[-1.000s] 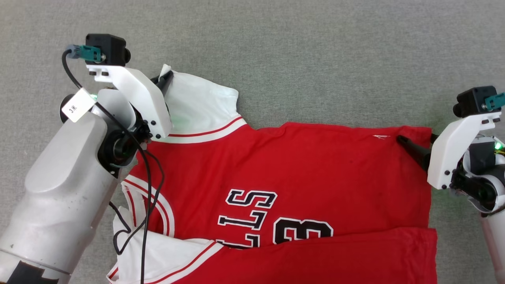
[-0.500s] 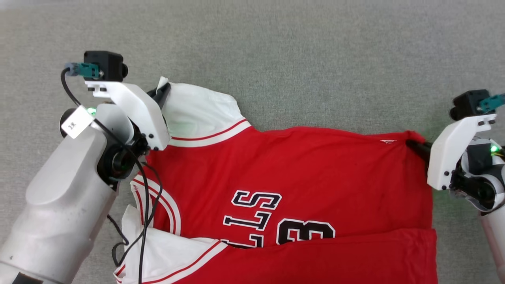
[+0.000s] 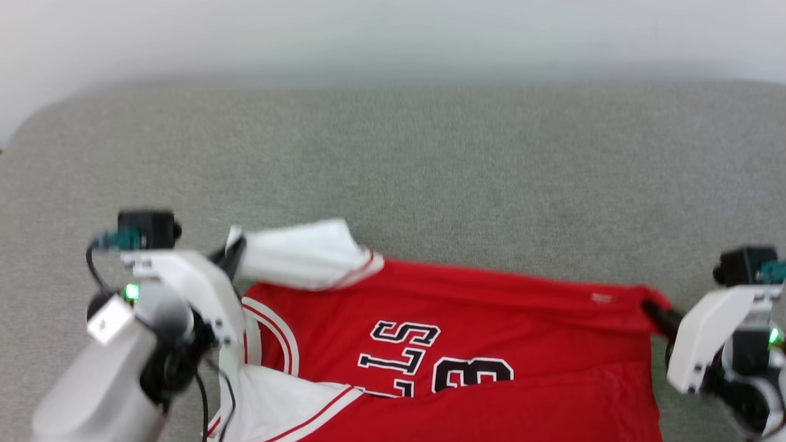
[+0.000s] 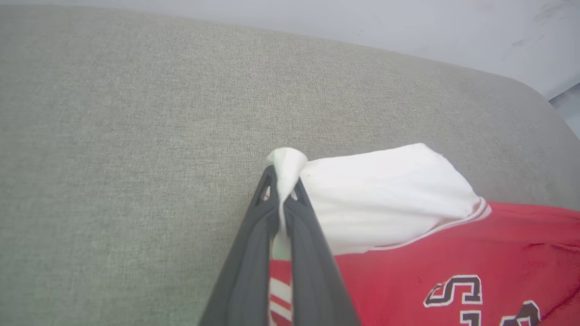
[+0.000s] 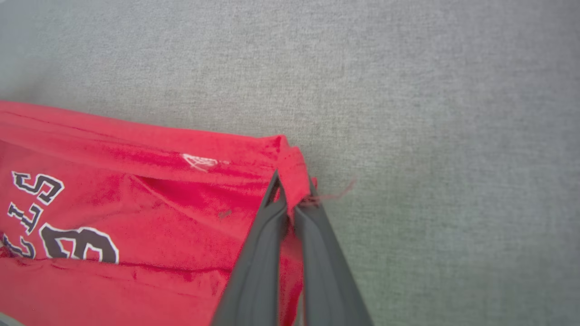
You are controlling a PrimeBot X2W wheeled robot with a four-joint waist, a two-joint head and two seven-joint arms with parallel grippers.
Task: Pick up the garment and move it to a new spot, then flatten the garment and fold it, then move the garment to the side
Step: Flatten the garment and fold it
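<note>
Clamped on two far corners of the garment point(image 3: 491, 331) (left gripper point(image 4: 282, 199) on sleeve point(image 4: 385, 194), right gripper point(image 5: 290, 194) on hem point(image 5: 290, 158)), likely for folding.

bright even light, soft faint shadows, head view motion-blurred, wrist views sharper

Grey-green cloth-covered bench point(image 3: 430, 153) under soft, even light.
Its woven top runs back to a rounded corner point(image 4: 516, 97); beyond the far edge lies a pale grey surface point(image 3: 393, 37), wall or floor unclear.
</note>
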